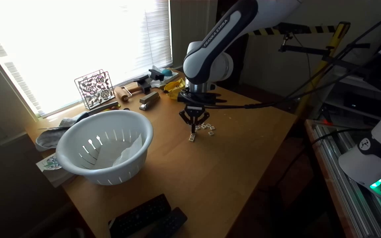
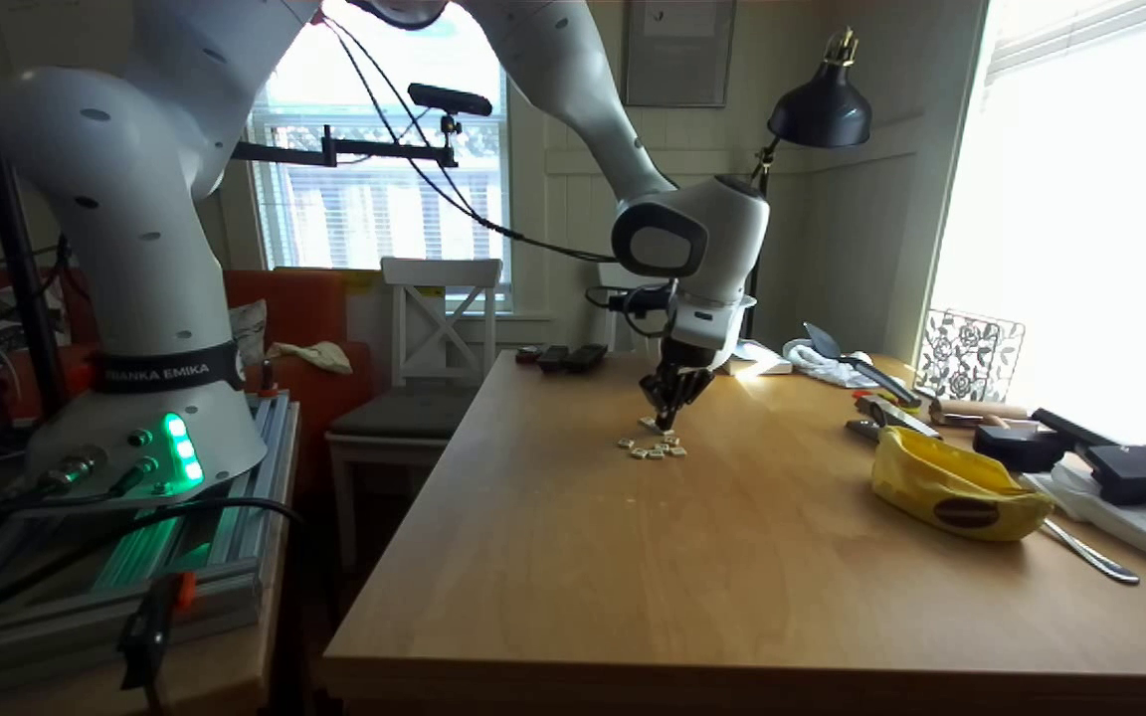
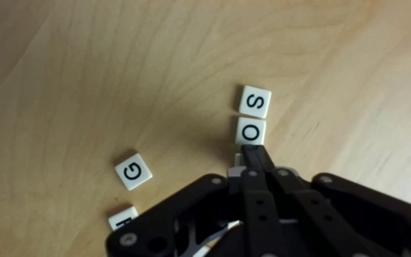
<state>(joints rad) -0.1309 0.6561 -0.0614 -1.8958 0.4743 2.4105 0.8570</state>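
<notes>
Right by the closed pincer (image 3: 254,146) lies the O tile (image 3: 250,130), the S tile (image 3: 255,101) beyond.

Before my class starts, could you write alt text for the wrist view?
A black Robotiq gripper, jaws shut, ends at the lower edge of a white O letter tile, contact unclear; an S letter tile lies just above in frame. A G letter tile sits apart at left on the wooden tabletop.
</notes>
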